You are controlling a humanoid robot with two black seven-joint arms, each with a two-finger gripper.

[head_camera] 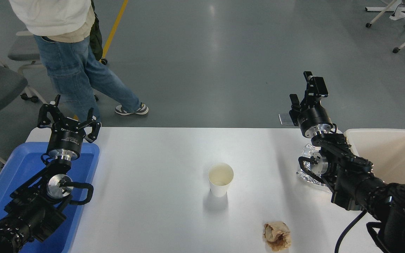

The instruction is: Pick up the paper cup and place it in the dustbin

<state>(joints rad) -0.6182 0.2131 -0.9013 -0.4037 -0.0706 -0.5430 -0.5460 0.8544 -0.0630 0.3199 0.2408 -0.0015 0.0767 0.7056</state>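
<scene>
The small white paper cup (pixel 220 179) stands upright near the middle of the white table (pixel 153 196), its cream inside showing. The beige dustbin (pixel 392 154) sits at the table's right edge, partly cut off by the picture. My right gripper (pixel 305 92) is open and empty, raised over the table's far right edge, to the right of and beyond the cup, just left of the dustbin. My left gripper (pixel 69 112) is open and empty, parked above the far end of the blue tray (pixel 19 168) at the lower left.
A crumpled brown paper ball (pixel 277 236) lies near the table's front edge. A crumpled piece of silver foil (pixel 309 165) lies under my right arm. A person in jeans (pixel 79 70) stands beyond the table's far left. Office chairs stand at the far left.
</scene>
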